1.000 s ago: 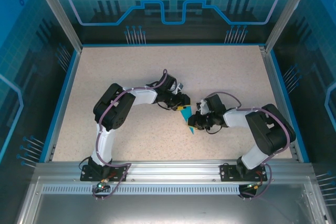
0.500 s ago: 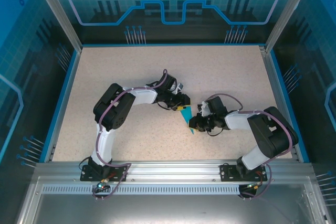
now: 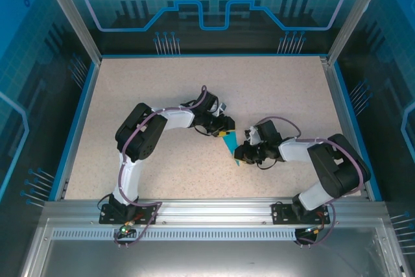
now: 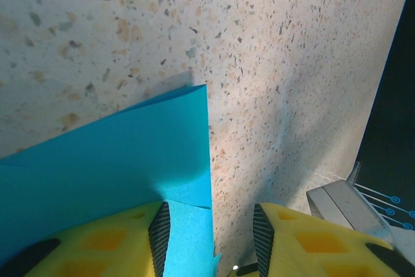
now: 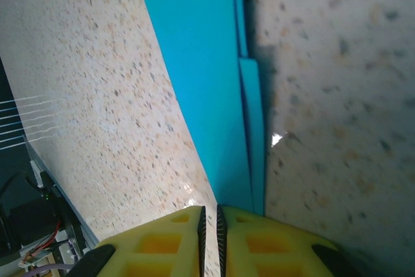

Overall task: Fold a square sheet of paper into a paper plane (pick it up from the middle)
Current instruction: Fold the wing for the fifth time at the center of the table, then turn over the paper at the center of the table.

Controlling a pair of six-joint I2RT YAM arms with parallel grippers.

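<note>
right elbow [image 3: 338,160] has swung outward; right gripper [image 5: 209,217] presses on the folded paper [image 5: 194,63].

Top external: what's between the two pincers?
The folded cyan paper, lying on the table, bridges the left pincer and the right pincer in the top external view.

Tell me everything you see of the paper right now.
The paper is thin, plain cyan, folded into a narrow pointed shape with overlapping layers and a long crease. It lies flat on the speckled table. The open left pincer has one finger over its wide end; its narrow end runs under the shut right pincer.
</note>
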